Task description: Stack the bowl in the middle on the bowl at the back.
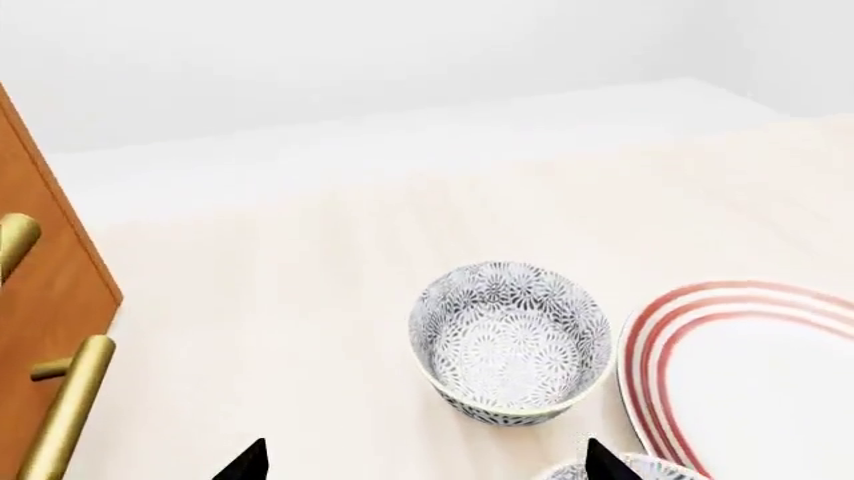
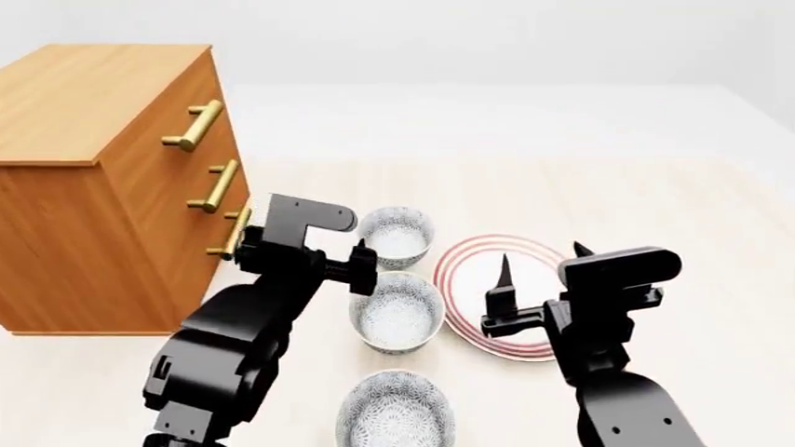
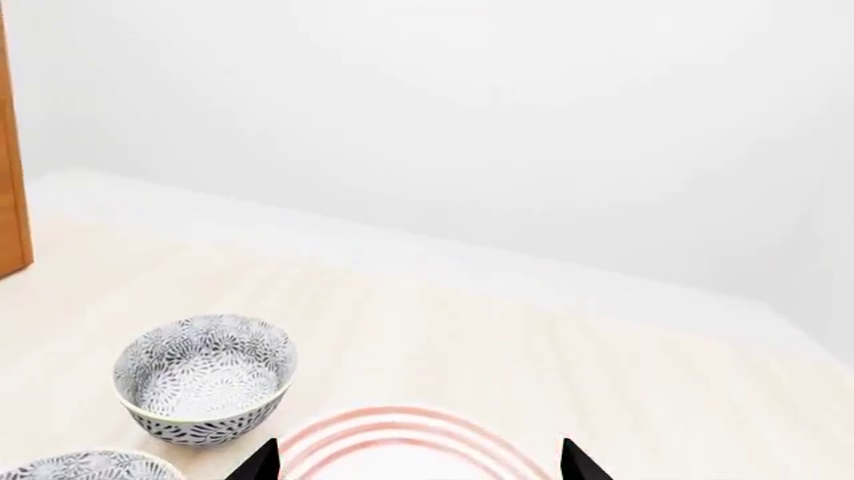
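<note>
Three speckled bowls stand in a line on the table. The bowl at the back (image 2: pixel 397 232) (image 1: pixel 511 340) (image 3: pixel 204 378) is upright and empty. The bowl in the middle (image 2: pixel 397 312) sits just right of my left gripper (image 2: pixel 360 268); only its rim (image 1: pixel 634 468) (image 3: pixel 80 466) shows in the wrist views. My left gripper (image 1: pixel 423 465) is open, empty, above the table left of both bowls. My right gripper (image 2: pixel 543 263) (image 3: pixel 418 465) hovers open over the plate, holding nothing.
A white plate with red rings (image 2: pixel 504 293) (image 1: pixel 747 380) (image 3: pixel 400 440) lies right of the bowls. A third bowl (image 2: pixel 395 410) stands nearest me. A wooden drawer cabinet with brass handles (image 2: pixel 112 177) (image 1: pixel 40 300) stands at the left.
</note>
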Robot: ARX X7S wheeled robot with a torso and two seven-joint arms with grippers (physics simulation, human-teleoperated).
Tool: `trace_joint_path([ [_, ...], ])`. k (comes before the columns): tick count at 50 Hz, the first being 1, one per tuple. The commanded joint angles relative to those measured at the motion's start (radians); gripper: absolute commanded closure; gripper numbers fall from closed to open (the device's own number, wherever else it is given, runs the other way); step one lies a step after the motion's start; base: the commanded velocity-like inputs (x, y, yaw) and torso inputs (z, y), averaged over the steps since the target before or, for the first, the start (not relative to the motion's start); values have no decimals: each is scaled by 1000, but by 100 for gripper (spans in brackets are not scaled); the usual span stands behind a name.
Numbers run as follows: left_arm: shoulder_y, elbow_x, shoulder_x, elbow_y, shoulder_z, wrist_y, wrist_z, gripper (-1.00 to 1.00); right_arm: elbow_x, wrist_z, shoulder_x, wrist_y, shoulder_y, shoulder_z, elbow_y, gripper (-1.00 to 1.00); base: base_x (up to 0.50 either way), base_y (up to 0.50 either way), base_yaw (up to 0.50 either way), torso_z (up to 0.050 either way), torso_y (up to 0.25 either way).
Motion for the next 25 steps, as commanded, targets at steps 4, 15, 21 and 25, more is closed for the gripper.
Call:
trace_joint_path([
  [4, -68, -65, 8, -36, 18, -241, 23, -100, -20, 2, 17, 7, 4, -41, 23, -100, 0, 0, 0, 0, 0],
  [15, -76, -78, 10, -112, 31, -248, 33, -100, -41, 12, 22, 4, 21, -70, 74, -100, 0, 0, 0, 0, 0],
  [21, -80, -76, 18, -156, 47, -229, 34, -100, -38, 16, 25, 3, 15, -67, 69, -100, 0, 0, 0, 0, 0],
  [25, -88, -75, 23, -198, 53, -212, 33, -100, -31, 14, 32, 0, 0, -60, 53, -100, 0, 0, 0, 0, 0],
])
